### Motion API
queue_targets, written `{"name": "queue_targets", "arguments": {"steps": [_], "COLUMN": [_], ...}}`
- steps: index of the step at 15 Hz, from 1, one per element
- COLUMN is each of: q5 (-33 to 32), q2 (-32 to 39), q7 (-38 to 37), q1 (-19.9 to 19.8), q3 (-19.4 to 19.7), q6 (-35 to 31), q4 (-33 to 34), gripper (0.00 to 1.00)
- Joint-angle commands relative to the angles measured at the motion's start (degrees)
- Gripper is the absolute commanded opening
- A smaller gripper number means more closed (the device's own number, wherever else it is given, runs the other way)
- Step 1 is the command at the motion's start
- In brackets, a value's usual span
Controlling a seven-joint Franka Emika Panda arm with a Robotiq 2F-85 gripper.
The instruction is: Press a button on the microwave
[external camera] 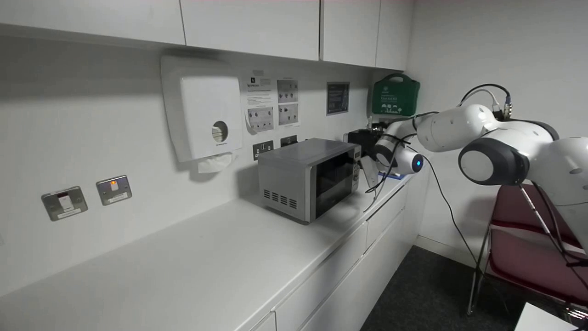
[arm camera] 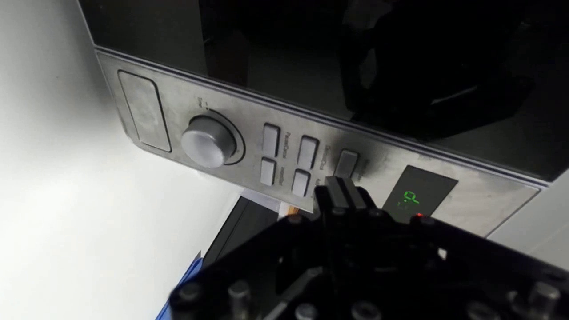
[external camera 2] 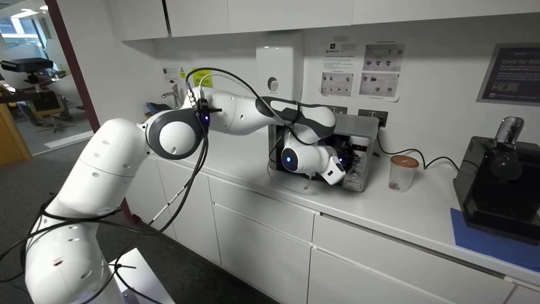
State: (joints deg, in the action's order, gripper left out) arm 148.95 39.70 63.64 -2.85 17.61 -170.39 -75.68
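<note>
Buttons (arm camera: 307, 152), pale grey and rectangular, are counted as five in the wrist view, with one round silver-grey knob (arm camera: 208, 142) and one dark four-sided display (arm camera: 420, 191). They are mounted on one grey metallic box-shaped microwave (external camera: 308, 181) with a dark glass front, which is set on the long white table (external camera: 183, 266). Between it and one black boxy machine (external camera 2: 493, 185), one clear plastic tub (external camera 2: 400, 175) with an orange-brown lid is placed; small brownish bits are seen at its bottom. Paper (external camera: 216, 163) is seen hanging from one white wall-mounted dispenser (external camera: 211, 110). The microwave's side is cut with dark vent slots (external camera: 283, 200), and the display is lit in green and red. The black hand (arm camera: 340, 183) is seen with its two fingers (arm camera: 335, 193) together, overlapping the lower end of the button nearest the display; whether it is touched cannot be told.
</note>
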Motion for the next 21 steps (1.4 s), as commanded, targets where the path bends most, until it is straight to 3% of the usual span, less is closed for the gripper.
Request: {"name": "queue_targets", "arguments": {"steps": [1, 15, 17, 18, 21], "q5": [0.0, 0.0, 0.0, -1.3, -5.0], "q2": [1.9, 0.8, -1.3, -4.7, -11.1], "q7": [-2.3, -1.5, 2.3, 5.3, 10.7], "q1": [1.2, 6.7, 8.1, 8.5, 9.8], "q3": [1.9, 7.1, 8.1, 7.8, 8.9], "q6": [-2.1, 0.0, 0.8, 2.2, 0.3], "q4": [3.4, 0.5, -3.4, -8.5, -16.4], "gripper": [0.0, 0.0, 0.0, 0.0, 0.0]}}
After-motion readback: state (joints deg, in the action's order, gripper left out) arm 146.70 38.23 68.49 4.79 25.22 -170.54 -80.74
